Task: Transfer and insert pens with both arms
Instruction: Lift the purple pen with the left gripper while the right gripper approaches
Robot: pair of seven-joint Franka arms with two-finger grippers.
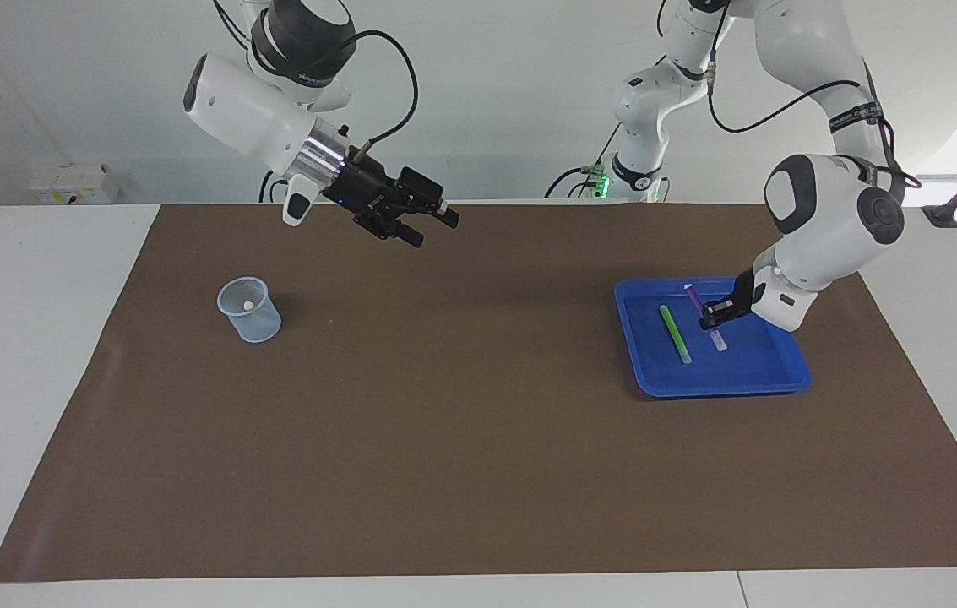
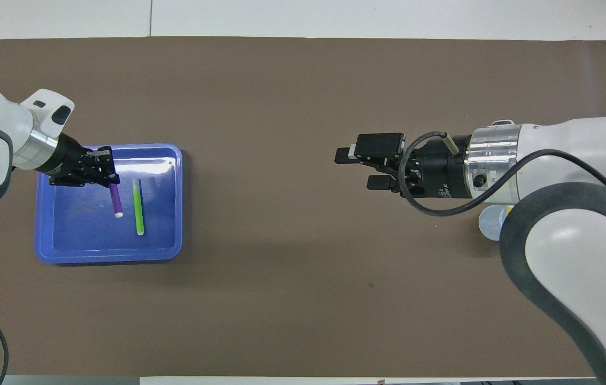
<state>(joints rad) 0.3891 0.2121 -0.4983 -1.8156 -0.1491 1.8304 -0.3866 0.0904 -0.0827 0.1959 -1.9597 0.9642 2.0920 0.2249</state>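
Facing view is showing the left gripper [image 1: 715, 318] raised above the blue tray [image 1: 769, 384], its fingertips pressed together on the purple pen [image 1: 692, 295] partway along the barrel, so that the whitish end [image 1: 719, 341] is sticking out toward six o'clock and the purple end toward eleven o'clock. The wrist is slanting in from the three o'clock side, probably so that the fingers are crossing the barrel rather than running along it, which would be making the pinch steadier for a lift. Just beside it, at about nine o'clock of the purple pen, the green pen [image 1: 675, 333] is lying flat on the tray floor, apart from the fingers and untouched. The tray itself is sitting toward the left arm's end of the brown mat [image 1: 478, 473], presumably within that arm's easy reach. Over the middle of the mat the right gripper [image 1: 425, 225] is hanging in the air with its fingers spread wide and nothing between them, waiting and pointing toward the tray, apparently to receive a handover. Below it, toward seven o'clock, a clear cup [image 1: 249, 309] is standing at the right arm's end; it is likely the place for insertion. A bit of a yellow pen is showing in the cup in the overhead view.
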